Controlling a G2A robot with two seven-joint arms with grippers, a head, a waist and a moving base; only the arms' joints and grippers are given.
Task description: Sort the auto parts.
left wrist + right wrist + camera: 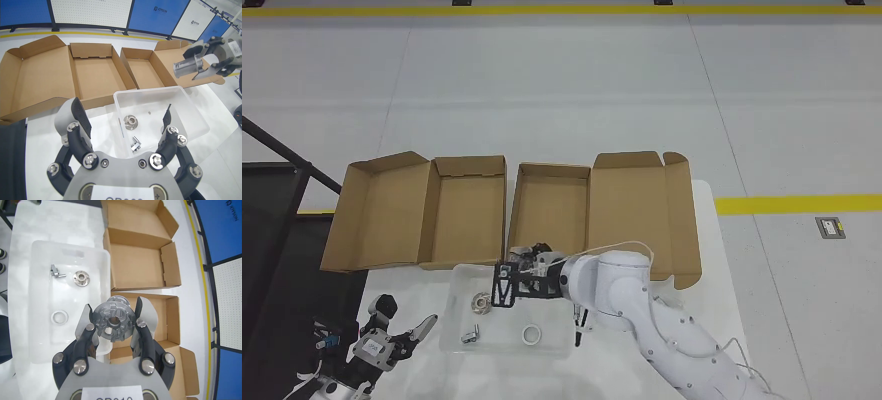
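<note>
The right gripper has its jaws clamped across the toothed flange of a grey metal spool-shaped part, held in the air over the far rim of the clear tray, just short of the right-hand cardboard box by the desk's far edge. The left gripper hangs at the desk's near left corner, jaws apart and empty. The part looks stiff, fairly heavy and smooth enough to slip, so a firm hold across that flange rim seems soundest.

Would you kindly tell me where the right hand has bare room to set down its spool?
The left box and right box, behind the clear bin, have bare floors. The bin is mostly bare too, with just three parts: flange, bracket, ring.
</note>
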